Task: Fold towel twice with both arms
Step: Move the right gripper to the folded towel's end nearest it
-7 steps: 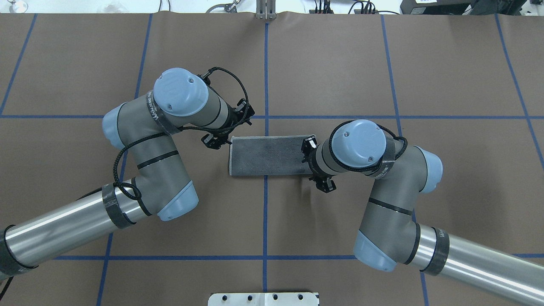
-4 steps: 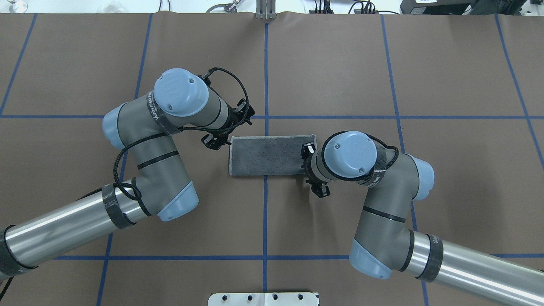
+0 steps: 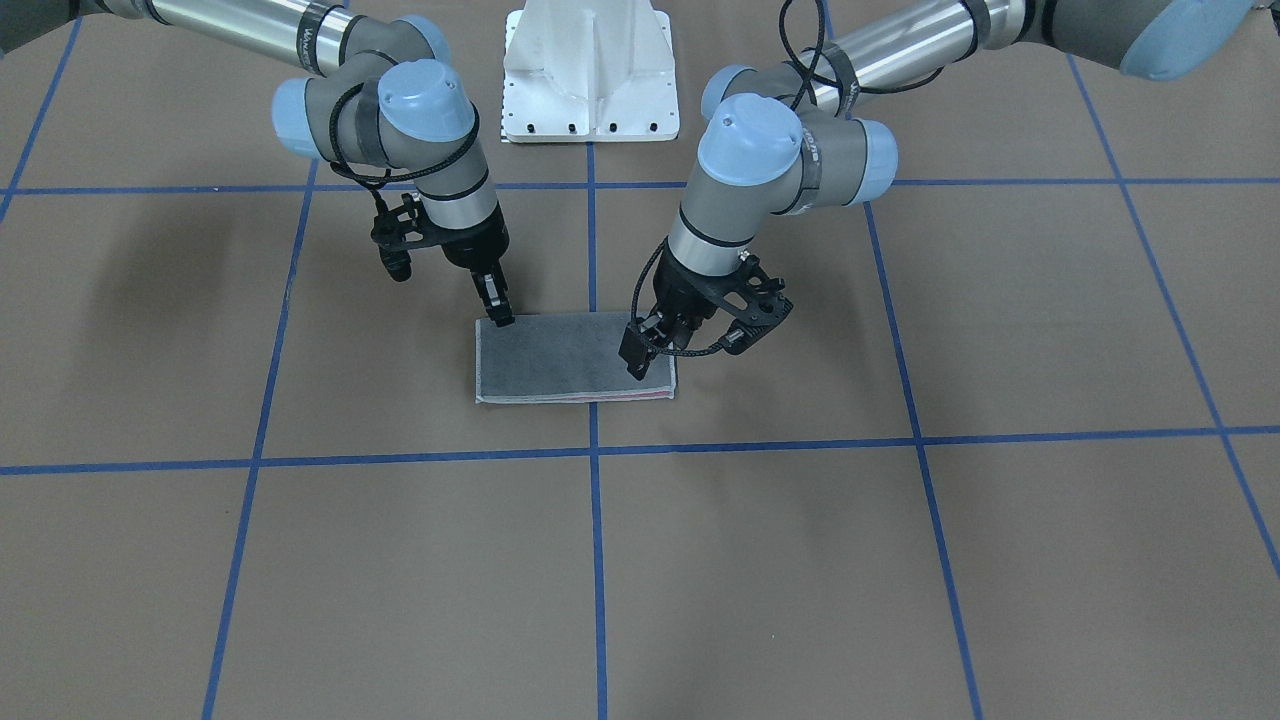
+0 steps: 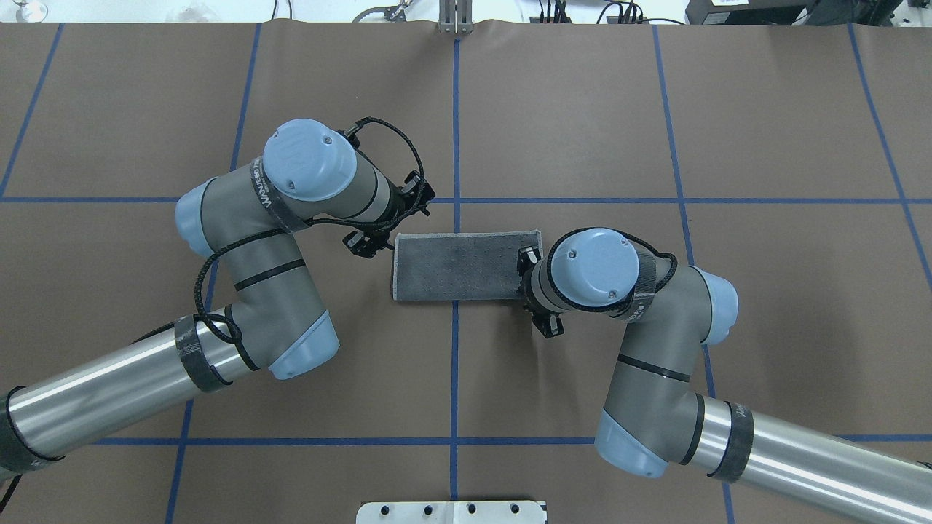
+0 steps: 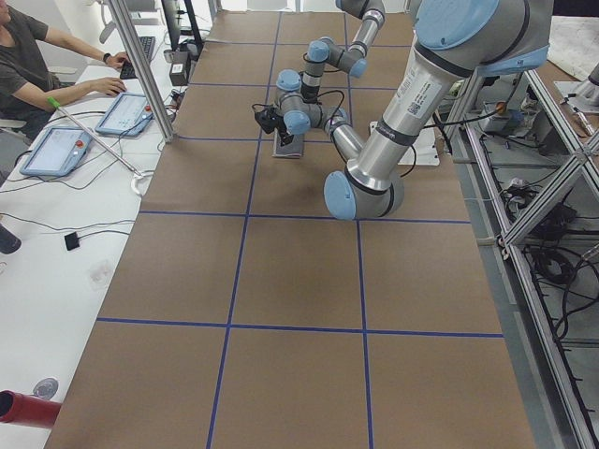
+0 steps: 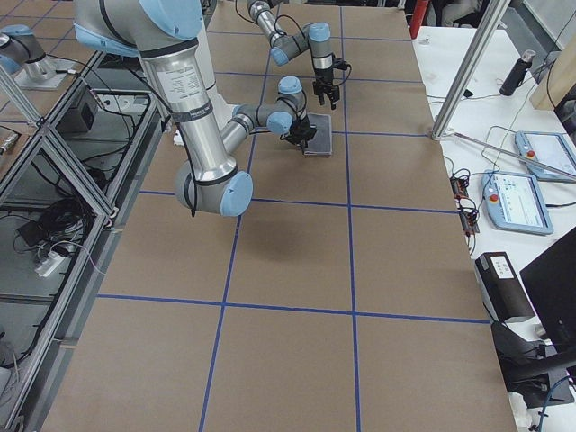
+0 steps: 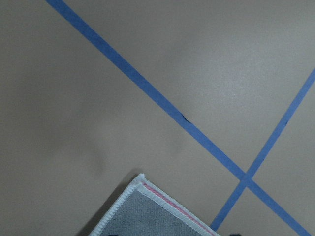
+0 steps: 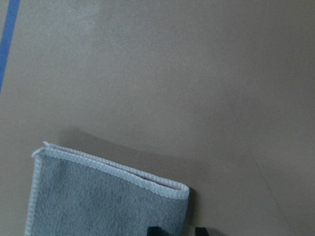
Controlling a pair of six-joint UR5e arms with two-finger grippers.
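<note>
Between the two end effectors, a small terry towel (image 3: 565, 358) lies flat on the brown paper-covered worktop (image 3: 800, 550). It is folded into a long rectangle with its dark grey face up. A light grey stitched edge runs along three sides, and a thin pink-red line shows along the side farthest from the robot. It straddles one strip of blue tape (image 3: 592, 500).

The black two-finger right end effector (image 3: 497, 305) points down at the towel's short end on the robot's right, at the corner nearest the robot's base. In the right wrist view its two dark fingertips (image 8: 153, 230) stand spread. The towel's folded edge (image 8: 162, 188) passes between them, one tip over the cloth and one over bare worktop.

The black left end effector (image 3: 640, 362) hangs low over the opposite short end. The front view shows its tip above the grey cloth. Its fingers are spread. The left wrist view shows only a corner of the towel (image 7: 147, 216) beneath it, just beside crossing tape lines.
</note>
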